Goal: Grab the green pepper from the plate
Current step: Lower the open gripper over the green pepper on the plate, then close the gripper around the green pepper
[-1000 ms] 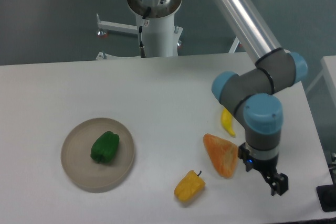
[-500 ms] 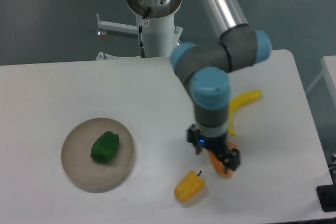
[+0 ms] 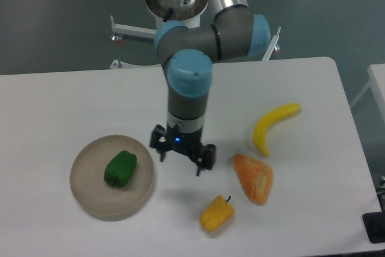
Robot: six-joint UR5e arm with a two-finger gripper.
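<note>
The green pepper (image 3: 121, 168), small, glossy and dark green, lies near the middle of the round beige plate (image 3: 90, 196) at the left of the white table. My gripper (image 3: 182, 159) hangs just right of the plate's rim, about a pepper's width from the pepper. Its two dark fingers are spread apart with nothing between them, so it is open. The arm comes down to it from the back centre.
A yellow pepper with a dark stem (image 3: 217, 213) lies in front of the gripper to the right. An orange wedge-shaped piece (image 3: 254, 177) and a yellow banana (image 3: 272, 126) lie further right. The robot's base column (image 3: 179, 28) stands at the back.
The arm has swept left across the table, from the front right corner, over the orange piece, to just right of the plate. The fruits and the plate have not moved.
</note>
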